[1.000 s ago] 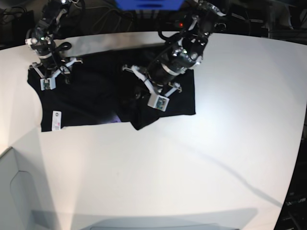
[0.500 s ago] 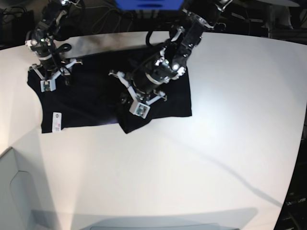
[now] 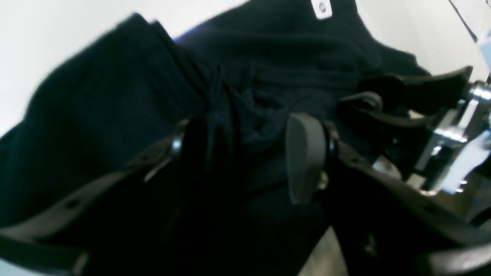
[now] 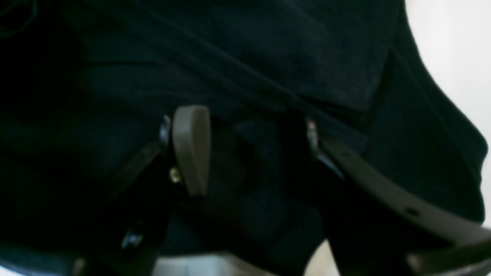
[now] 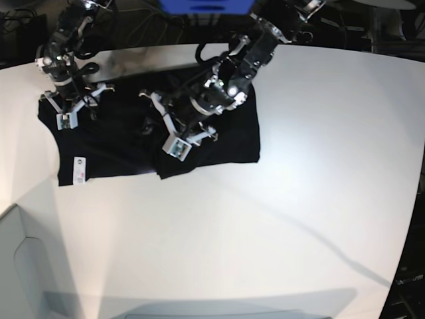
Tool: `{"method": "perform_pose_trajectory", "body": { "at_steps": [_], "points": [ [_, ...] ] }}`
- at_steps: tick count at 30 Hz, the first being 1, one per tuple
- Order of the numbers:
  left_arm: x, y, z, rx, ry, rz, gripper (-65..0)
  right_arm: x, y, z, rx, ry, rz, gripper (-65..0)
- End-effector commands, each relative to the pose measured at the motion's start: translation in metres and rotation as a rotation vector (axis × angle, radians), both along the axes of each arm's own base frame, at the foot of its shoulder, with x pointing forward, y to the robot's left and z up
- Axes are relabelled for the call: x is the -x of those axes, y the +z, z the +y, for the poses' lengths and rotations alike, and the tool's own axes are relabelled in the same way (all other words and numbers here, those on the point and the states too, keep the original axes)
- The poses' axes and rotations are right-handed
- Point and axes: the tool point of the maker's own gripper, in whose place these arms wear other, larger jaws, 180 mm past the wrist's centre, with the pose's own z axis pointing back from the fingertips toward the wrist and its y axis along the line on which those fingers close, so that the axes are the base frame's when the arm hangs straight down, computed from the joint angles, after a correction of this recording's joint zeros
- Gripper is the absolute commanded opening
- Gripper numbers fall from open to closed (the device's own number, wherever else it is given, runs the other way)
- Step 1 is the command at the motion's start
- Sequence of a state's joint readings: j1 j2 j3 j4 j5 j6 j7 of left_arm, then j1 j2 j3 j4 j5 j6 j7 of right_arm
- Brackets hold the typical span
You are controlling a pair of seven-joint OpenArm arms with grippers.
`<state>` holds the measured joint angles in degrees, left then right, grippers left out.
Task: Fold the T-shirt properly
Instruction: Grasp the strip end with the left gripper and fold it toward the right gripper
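Note:
The black T-shirt lies spread on the white table, with its right part folded over toward the middle. My left gripper hovers over that fold. In the left wrist view the left gripper is open, and a bunched ridge of the T-shirt lies below its fingers. My right gripper hovers over the shirt's left end. The right wrist view shows the right gripper open, with flat T-shirt cloth under it.
A white label sticks to the shirt's front left corner, also seen as the label at the top of the left wrist view. Cables and a blue box sit behind the table's far edge. The table's edge curves away at the right.
My left arm has swept leftward over the shirt, dragging the right side further across, and its jaws have come apart. The right arm has stayed put.

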<state>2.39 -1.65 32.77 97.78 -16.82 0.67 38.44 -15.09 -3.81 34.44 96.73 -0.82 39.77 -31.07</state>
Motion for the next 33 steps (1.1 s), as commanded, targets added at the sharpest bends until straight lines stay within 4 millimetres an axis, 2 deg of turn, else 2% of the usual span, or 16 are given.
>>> {"method": "perform_pose_trajectory", "body": {
  "at_steps": [1, 4, 7, 9, 11, 16, 18, 21, 24, 28, 33],
  "points": [
    [-0.009, 0.033, -0.005, 0.069, 0.008, -0.086, -32.6, -0.006, 0.008, -0.001, 0.0, 0.004, -0.035, -33.3],
    [-0.019, 0.055, 0.02, 0.079, 0.054, -0.152, -32.6, -0.007, 0.008, -0.001, 0.0, 0.004, -0.037, -33.3],
    [-0.027, 0.054, 0.059, 0.046, 0.139, -0.162, -34.4, -0.007, 0.009, -0.001, 0.0, 0.004, -0.04, -33.3],
    [-0.03, 0.046, 0.086, 0.02, 0.206, -0.146, -36.2, -0.007, 0.009, -0.001, 0.0, 0.004, -0.04, -33.3],
    [-0.03, 0.036, 0.103, -0.002, 0.25, -0.118, -37.6, -0.007, 0.009, -0.001, 0.0, 0.004, -0.04, -33.3],
    [-0.019, 0.01, 0.119, -0.056, 0.259, -0.058, -38.8, -0.016, 0.013, -0.001, 0.0, 0.004, -0.055, -33.3],
    [-0.014, 0.0, 0.114, -0.069, 0.237, -0.035, -38.8, -0.017, 0.014, -0.001, 0.0, 0.004, -0.058, -33.3],
    [-0.001, -0.022, 0.094, -0.102, 0.157, 0.011, -38.8, -0.017, 0.014, -0.001, 0.0, 0.004, -0.058, -33.3],
    [0.008, -0.031, 0.062, -0.111, 0.041, 0.021, -38.8, -0.017, 0.014, -0.001, 0.0, 0.004, -0.058, -33.3],
    [0.022, -0.026, 0.02, -0.108, -0.106, -0.01, -38.8, -0.017, 0.014, -0.001, 0.0, 0.004, -0.058, -33.3],
    [0.038, -0.011, -0.02, -0.105, -0.27, -0.085, -38.4, -0.014, 0.013, -0.003, 0.002, -0.002, -0.053, -33.3]
  ]
}}
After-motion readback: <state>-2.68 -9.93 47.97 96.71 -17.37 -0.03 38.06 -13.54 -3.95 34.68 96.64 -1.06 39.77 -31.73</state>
